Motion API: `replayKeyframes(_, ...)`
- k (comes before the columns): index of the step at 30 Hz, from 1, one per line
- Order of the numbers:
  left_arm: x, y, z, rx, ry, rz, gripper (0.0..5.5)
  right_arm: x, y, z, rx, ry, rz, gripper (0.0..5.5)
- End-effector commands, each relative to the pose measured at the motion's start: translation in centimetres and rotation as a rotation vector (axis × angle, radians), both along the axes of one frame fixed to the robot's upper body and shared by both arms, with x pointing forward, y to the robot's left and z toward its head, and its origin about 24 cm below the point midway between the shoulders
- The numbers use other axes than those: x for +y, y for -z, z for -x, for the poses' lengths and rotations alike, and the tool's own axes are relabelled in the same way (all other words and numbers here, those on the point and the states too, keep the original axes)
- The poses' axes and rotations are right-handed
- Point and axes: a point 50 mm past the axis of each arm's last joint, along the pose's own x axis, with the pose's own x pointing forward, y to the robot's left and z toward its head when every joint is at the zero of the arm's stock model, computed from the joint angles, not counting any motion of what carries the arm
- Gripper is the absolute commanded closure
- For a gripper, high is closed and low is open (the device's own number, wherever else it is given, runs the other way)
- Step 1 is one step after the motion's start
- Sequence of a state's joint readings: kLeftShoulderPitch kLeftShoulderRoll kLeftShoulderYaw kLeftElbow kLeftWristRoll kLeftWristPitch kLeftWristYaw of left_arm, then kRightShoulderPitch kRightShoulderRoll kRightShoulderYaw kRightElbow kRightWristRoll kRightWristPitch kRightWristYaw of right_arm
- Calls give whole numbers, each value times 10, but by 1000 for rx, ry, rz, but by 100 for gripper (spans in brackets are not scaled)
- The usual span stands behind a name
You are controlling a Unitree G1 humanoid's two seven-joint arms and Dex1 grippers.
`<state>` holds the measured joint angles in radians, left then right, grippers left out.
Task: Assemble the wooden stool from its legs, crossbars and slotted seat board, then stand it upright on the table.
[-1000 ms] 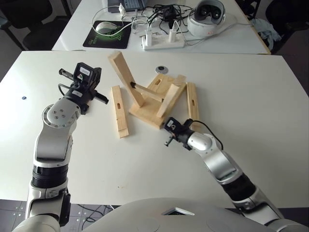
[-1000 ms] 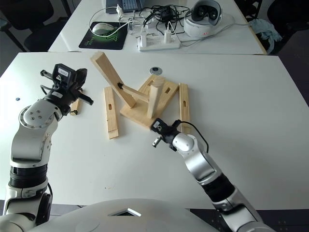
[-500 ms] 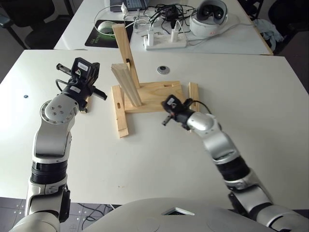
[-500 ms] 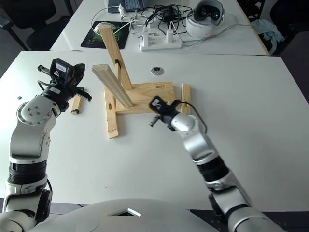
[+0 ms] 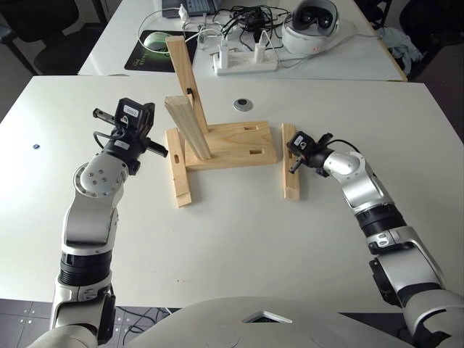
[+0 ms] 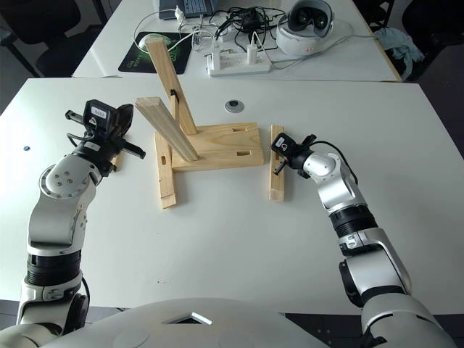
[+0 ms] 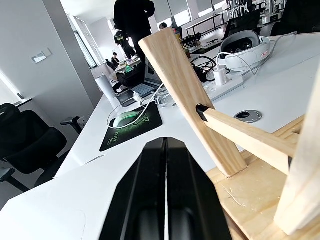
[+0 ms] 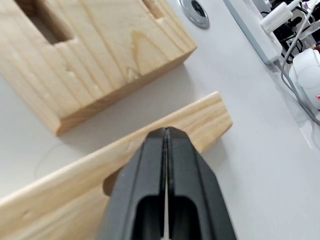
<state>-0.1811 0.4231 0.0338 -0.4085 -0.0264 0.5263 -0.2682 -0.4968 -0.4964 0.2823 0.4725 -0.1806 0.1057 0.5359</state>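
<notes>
The slotted seat board (image 5: 239, 145) lies flat at the table's middle. Two legs stand in its left end: a tall one (image 5: 185, 76) leaning back and a shorter slanted one (image 5: 186, 127), joined by a crossbar (image 7: 245, 135). One loose leg (image 5: 179, 174) lies left of the board, another (image 5: 290, 174) right of it. My right gripper (image 5: 293, 162) is shut, fingertips (image 8: 165, 134) just over the far end of the right loose leg (image 8: 190, 125). My left gripper (image 5: 154, 148) is shut, held left of the standing legs and pointing past them, fingers (image 7: 165, 150) holding nothing.
A round cable grommet (image 5: 244, 105) sits behind the board. The table behind holds a power strip (image 5: 245, 61), a headset (image 5: 312, 25) and a mouse pad (image 5: 156, 51). The near half of my table is bare white surface.
The board with its legs turned clockwise on the table, still lying flat, legs up. My right gripper swung from the board's front to the right loose leg. The left gripper shifted slightly.
</notes>
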Motion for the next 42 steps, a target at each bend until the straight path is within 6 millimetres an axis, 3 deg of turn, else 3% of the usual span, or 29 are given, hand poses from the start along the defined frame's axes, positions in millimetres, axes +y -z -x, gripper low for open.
replayKeyframes(1,-3,4,2,3,-3,0,550,4,-12,-11,-60,1,-64,549)
replayKeyframes(6,-4,7,1,10,-1,7,550,9,-17,-15,-51,37,-216,549)
replayKeyframes(9,-4,7,-1,9,2,7,550,15,-15,-14,-31,11,-222,549)
replayKeyframes(18,-3,6,0,7,-1,10,550,25,4,-5,36,-82,-116,549)
replayKeyframes(26,0,3,-2,0,-4,3,550,17,17,3,118,-117,23,549)
replayKeyframes(34,6,1,0,-9,-33,-1,550,23,18,26,273,-230,127,549)
replayKeyframes(42,12,2,1,-5,-43,-10,550,53,3,64,372,-349,-2,549)
